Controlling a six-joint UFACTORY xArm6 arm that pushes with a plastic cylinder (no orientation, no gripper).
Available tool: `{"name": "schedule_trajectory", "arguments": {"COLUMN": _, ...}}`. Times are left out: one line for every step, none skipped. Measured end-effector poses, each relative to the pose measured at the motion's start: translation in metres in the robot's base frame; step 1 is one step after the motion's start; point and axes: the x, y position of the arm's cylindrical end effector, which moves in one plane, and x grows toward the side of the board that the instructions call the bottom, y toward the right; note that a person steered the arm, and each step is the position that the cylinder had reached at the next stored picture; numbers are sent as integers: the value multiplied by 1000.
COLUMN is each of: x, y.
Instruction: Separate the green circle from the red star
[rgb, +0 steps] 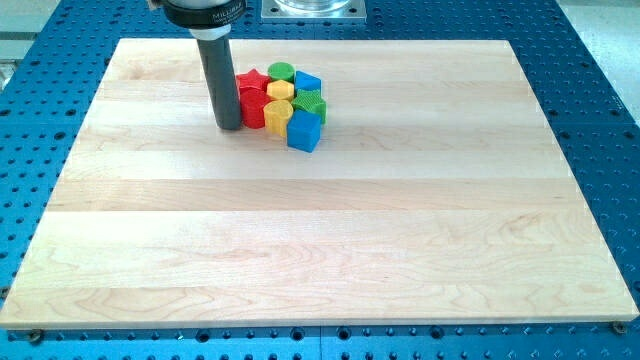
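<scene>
While my tip (229, 127) touches the cluster's left edge, you see the red star (252, 82) just beside the green circle (281, 71); no pincer shows, so I cannot tell its state

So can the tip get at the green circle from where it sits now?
Probably not directly. My tip sits at the cluster's left edge, with the red blocks and the red star between it and the green circle. The circle's top side looks open.

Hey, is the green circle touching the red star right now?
Touching, as far as the camera view shows: the green circle sits right against the red star at the cluster's top, no board visible between them. My tip is at the cluster's left.
</scene>
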Motion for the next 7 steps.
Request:
{"name": "schedule_trajectory", "arguments": {"x": 9, "y": 0}}
{"name": "schedule_trajectory", "arguments": {"x": 72, "y": -34}}
{"name": "schedule_trajectory", "arguments": {"x": 112, "y": -41}}
{"name": "schedule_trajectory", "arguments": {"x": 145, "y": -34}}
{"name": "schedule_trajectory", "arguments": {"x": 162, "y": -10}}
{"name": "schedule_trajectory", "arguments": {"x": 162, "y": 14}}
{"name": "schedule_trajectory", "arguments": {"x": 187, "y": 51}}
